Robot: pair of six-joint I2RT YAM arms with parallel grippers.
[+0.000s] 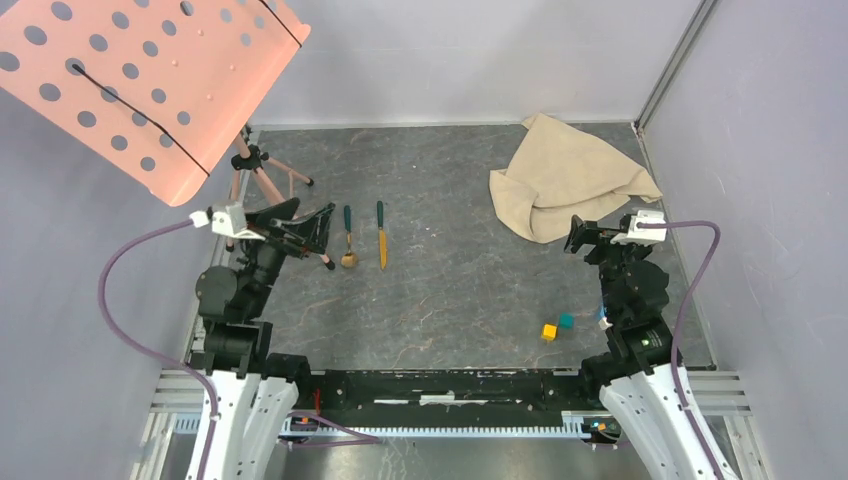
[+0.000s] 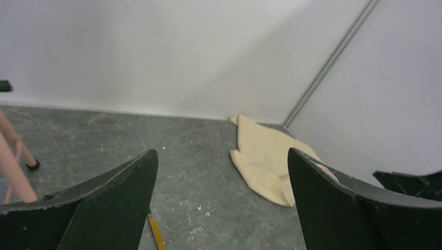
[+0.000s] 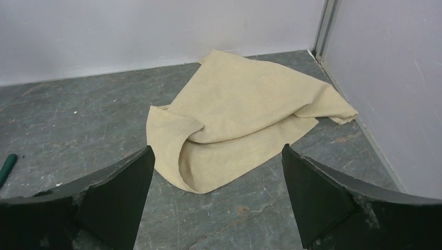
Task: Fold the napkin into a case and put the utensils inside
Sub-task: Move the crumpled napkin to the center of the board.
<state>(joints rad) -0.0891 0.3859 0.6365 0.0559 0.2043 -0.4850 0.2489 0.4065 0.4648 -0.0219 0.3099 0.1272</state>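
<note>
The beige napkin [image 1: 565,178] lies crumpled at the back right of the table; it also shows in the right wrist view [image 3: 234,120] and the left wrist view [image 2: 266,159]. The gold spoon [image 1: 348,240] and gold knife [image 1: 381,236], both with teal handles, lie side by side left of centre. The handle end of the knife's blade shows in the left wrist view [image 2: 155,233]. My left gripper [image 1: 310,228] is open and empty, just left of the spoon. My right gripper [image 1: 578,236] is open and empty, just in front of the napkin's near edge.
A pink perforated board [image 1: 150,80] on a tripod [image 1: 262,170] stands at the back left, next to the left arm. A yellow cube [image 1: 549,331] and a teal cube [image 1: 566,321] lie near the right arm's base. Walls close the back and right.
</note>
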